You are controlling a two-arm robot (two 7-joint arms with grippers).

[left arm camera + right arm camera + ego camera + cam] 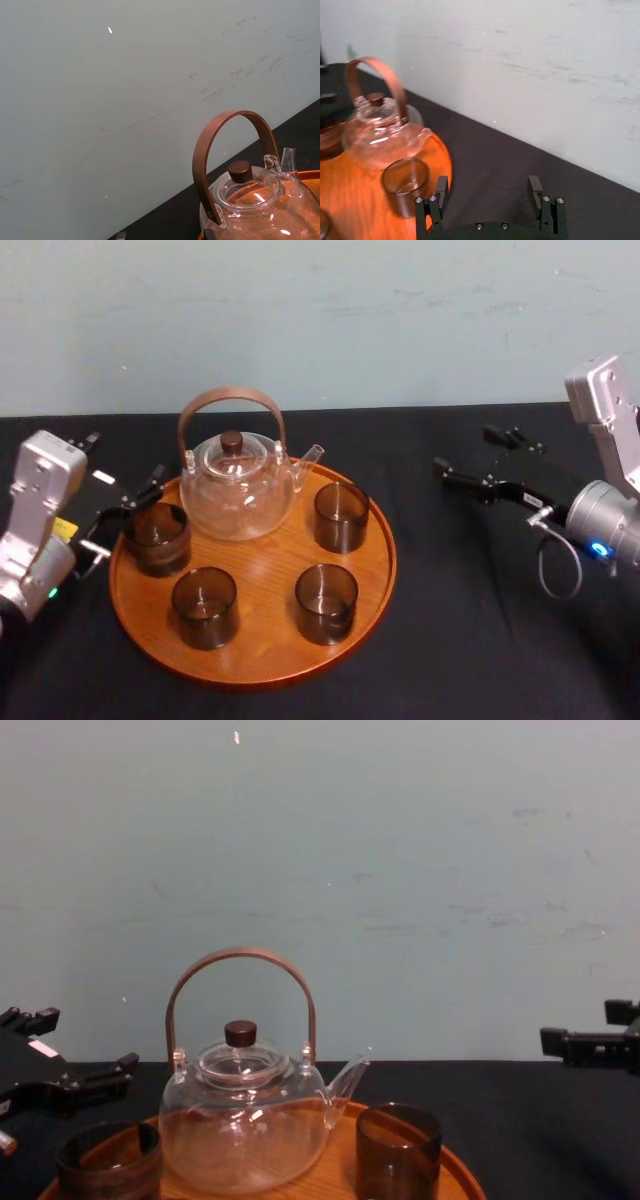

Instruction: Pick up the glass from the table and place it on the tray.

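**The glass was found on the left part of the tray, just right of the left tool.**
The left tool (122, 518) was held spread, its tips beside the glass (157, 538), a dark smoky tumbler stood upright on the round wooden tray (265, 625), left of the teapot (238, 490). The right tool (487, 187) was held spread over the desk (450, 640), well apart to the right.

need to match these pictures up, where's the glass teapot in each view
head view: teapot at the back of the tray, left of centre
chest view: teapot low, left of centre
left wrist view: teapot close up, wall behind it
right wrist view: teapot on the tray, behind a dark glass
shared landmark: its dark lid knob under the arched brown handle
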